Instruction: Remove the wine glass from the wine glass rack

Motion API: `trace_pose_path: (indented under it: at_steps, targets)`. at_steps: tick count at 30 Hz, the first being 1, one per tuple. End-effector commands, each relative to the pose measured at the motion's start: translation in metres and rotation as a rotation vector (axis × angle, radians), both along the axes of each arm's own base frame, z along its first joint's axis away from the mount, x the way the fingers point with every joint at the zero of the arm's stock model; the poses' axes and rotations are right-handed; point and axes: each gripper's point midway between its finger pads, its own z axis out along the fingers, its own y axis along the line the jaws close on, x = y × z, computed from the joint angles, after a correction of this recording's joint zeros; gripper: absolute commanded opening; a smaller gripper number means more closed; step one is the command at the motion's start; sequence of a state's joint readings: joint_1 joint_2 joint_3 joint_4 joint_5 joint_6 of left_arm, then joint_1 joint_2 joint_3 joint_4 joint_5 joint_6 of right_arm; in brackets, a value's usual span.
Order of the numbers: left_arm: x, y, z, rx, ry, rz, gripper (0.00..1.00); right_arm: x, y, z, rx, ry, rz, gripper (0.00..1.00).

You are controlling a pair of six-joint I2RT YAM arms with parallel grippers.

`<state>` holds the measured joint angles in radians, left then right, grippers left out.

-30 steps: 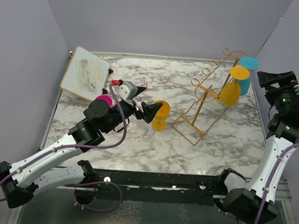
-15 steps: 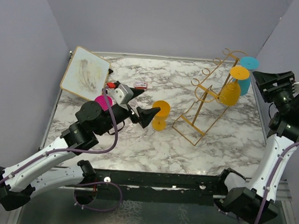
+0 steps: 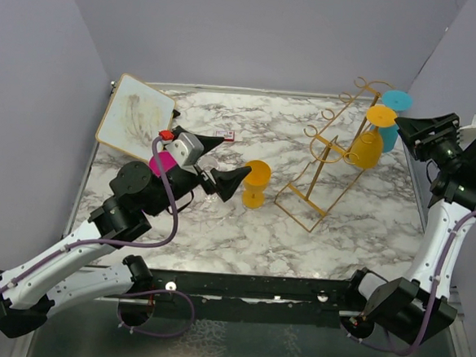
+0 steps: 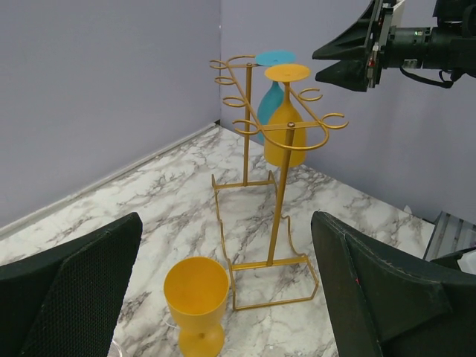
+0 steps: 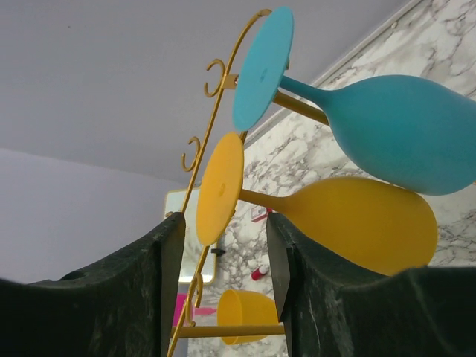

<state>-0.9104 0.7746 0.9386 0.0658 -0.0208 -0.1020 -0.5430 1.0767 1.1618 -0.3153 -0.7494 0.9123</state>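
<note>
Right fingers (image 3: 407, 126) half spread, empty. Yellow glass (image 3: 368, 147) on rack (image 4: 247, 134) just left of them, upper right, stem upright. Left fingers (image 3: 235, 156) wide apart, farther off.

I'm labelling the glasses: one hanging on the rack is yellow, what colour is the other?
Teal blue; that glass shows best in the right wrist view.

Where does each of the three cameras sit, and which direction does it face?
Top external: above and behind the bases, looking down at the marble table; left arm and right arm show.
Left wrist: high over the table, facing the wine glass rack; left fingers at both bottom corners.
Right wrist: close beside the rack, looking along the hanging yellow glass and teal glass; right fingers below.
Shared: both wrist views show these two glasses.
</note>
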Motion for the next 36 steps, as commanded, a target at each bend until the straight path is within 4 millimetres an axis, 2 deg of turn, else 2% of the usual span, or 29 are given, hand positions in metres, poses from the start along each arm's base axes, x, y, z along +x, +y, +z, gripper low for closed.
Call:
trace_pose_path:
  at_steps: [1, 5, 15, 22, 27, 36]
  targets:
    - [0.001, 0.005, 0.012, -0.033, -0.007, 0.022, 0.99, 0.002, 0.009, -0.004, 0.036, -0.014, 0.083, 0.44]
    - [0.001, 0.004, 0.013, -0.038, -0.004, 0.021, 0.99, 0.003, 0.011, -0.003, 0.043, -0.020, 0.092, 0.38]
    - [0.003, 0.001, 0.009, -0.041, 0.011, 0.020, 0.99, 0.009, 0.020, -0.003, 0.073, -0.024, 0.144, 0.36]
    - [0.003, 0.003, 0.009, -0.047, 0.014, 0.024, 0.99, 0.011, 0.022, -0.002, 0.085, -0.024, 0.155, 0.23]
    - [0.002, 0.004, 0.009, -0.048, 0.015, 0.025, 0.99, 0.012, 0.023, -0.003, 0.094, -0.018, 0.156, 0.22]
    - [0.003, 0.005, 0.009, -0.048, 0.014, 0.030, 0.99, 0.011, 0.023, -0.003, 0.112, -0.009, 0.150, 0.10]
